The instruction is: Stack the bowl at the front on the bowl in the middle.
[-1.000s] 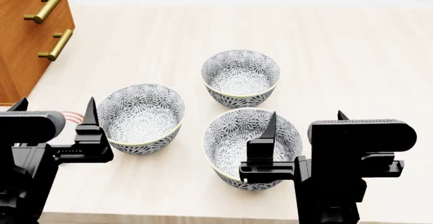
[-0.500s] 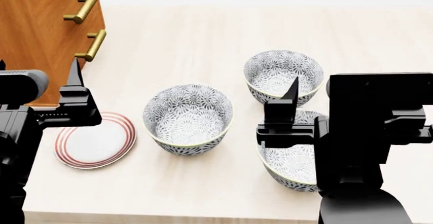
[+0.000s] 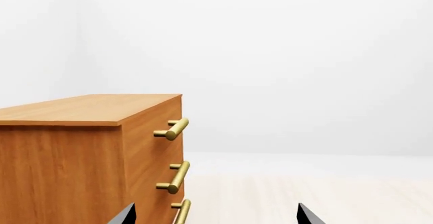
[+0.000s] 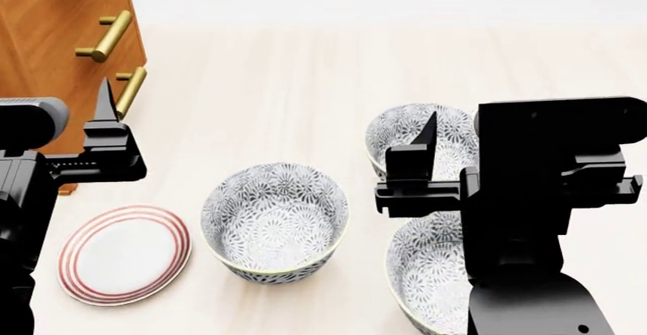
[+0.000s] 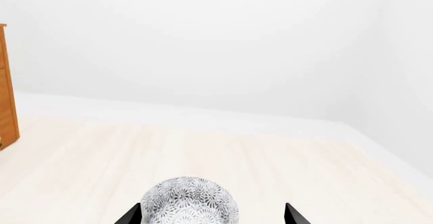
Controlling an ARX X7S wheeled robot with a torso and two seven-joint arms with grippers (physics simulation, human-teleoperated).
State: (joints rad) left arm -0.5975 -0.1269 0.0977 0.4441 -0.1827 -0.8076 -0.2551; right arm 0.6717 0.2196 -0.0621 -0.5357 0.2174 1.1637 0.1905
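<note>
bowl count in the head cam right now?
3. One bowl stands beside the plate; a far bowl and a near bowl are both partly covered by the right arm. More could be hidden behind that arm.

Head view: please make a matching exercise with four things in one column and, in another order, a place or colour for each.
Things:
1. plate
2. cabinet
3. right gripper
4. drawer handles

Descriptions:
A. gold
B. above the two bowls at the view's right
C. white with red rings
D. wooden, far left corner

Pairs: 1-C, 2-D, 3-B, 4-A
</note>
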